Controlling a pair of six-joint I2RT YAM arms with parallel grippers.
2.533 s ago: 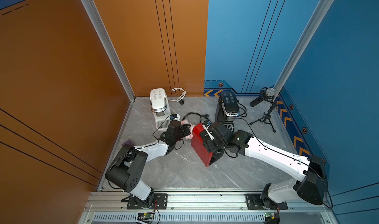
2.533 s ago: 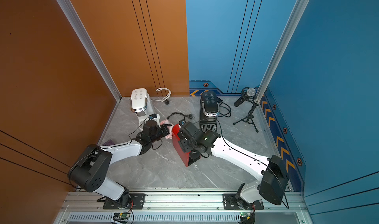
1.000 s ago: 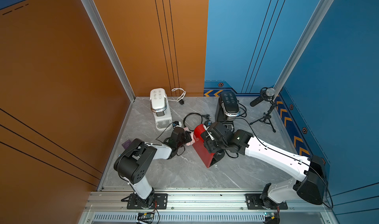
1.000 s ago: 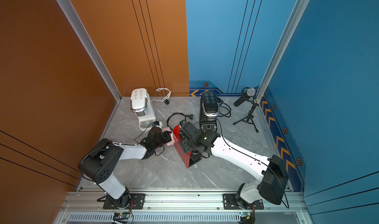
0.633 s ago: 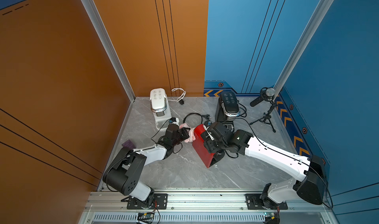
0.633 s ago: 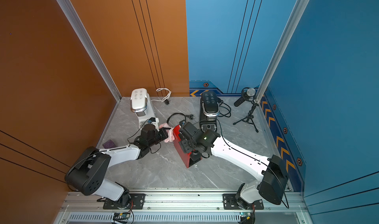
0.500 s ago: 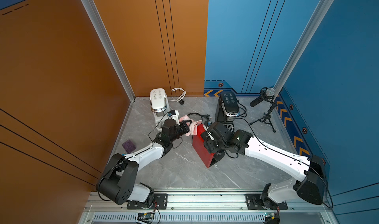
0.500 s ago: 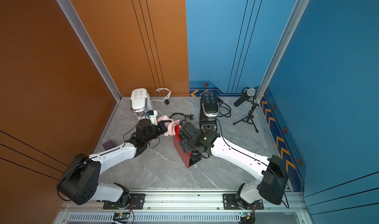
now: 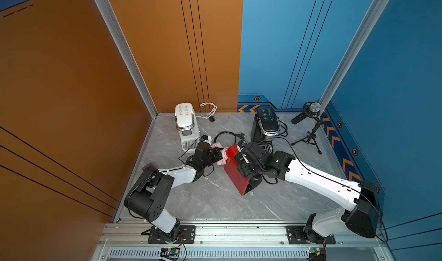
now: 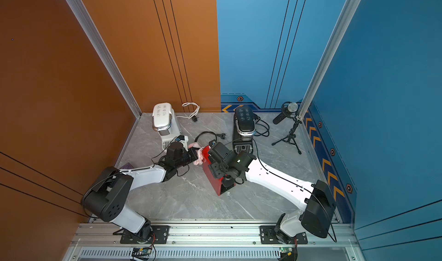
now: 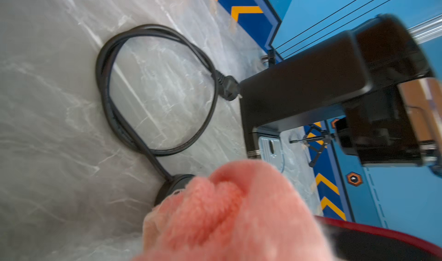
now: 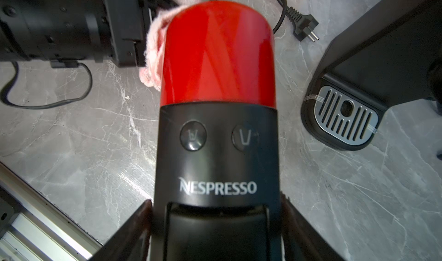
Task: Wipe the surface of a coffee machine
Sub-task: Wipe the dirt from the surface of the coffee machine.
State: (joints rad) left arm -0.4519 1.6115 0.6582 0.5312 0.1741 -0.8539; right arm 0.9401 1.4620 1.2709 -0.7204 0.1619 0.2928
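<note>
Left gripper [image 9: 217, 155] dropped lower, clenching cloth [image 9: 223, 153], fingertips hidden; right gripper [image 12: 216, 228] clamps coffee machine [image 12: 217, 56].

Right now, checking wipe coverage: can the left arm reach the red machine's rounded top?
Likely yes: the left gripper's pink cloth touches the red machine's side; the right gripper holds the black end.

Nespresso machine [image 9: 233, 174] mid-table, cloth [image 9: 222, 155] on its L side. Behind: 2nd machine [image 9: 185, 121] L, 3rd machine [image 9: 266, 126] R, cord [image 11: 102, 80] btwn; mic stand [image 9: 308, 135] far R.
</note>
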